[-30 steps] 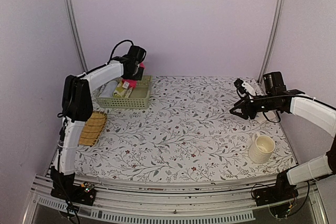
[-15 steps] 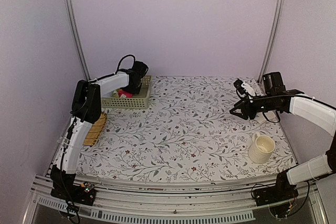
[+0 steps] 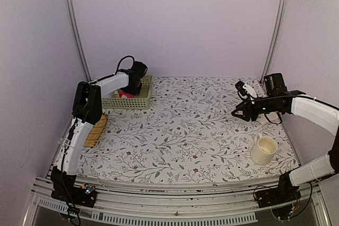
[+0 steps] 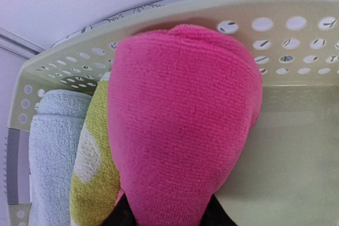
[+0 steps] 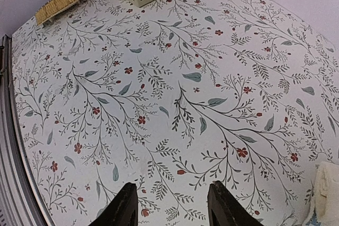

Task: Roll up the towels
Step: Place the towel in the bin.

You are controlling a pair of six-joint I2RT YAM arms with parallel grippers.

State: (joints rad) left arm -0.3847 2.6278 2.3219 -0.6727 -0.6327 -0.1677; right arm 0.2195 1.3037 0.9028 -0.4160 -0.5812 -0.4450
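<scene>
I counted four towels. The pink towel [image 4: 180,120] was a thick roll lying in the basket [image 4: 296,51] at the back left of the table [image 3: 185,130]. The cream towel [image 5: 327,191] lay on the table's right side. There was one basket, one mug [image 3: 263,150] and one straw mat [image 3: 95,129].

The left gripper [image 4: 167,216] was pinching the pink towel, with a dark fingertip showing on either side of the roll. The right gripper [image 5: 172,207] hung spread over bare floral cloth with nothing between its fingers.

Beside the pink roll, on its left in the wrist view, the basket held two other cloths: a yellow-green cloth [image 4: 95,183] touching it, then a pale blue roll [image 4: 53,146] against the basket wall. The mat lay just in front of the basket, under the left arm. The mug stood near the front right.

From above, the left arm covered most of the basket's contents. The frame edge cut off all but a corner of the cream towel, and the pink roll hid most of the left fingers.
</scene>
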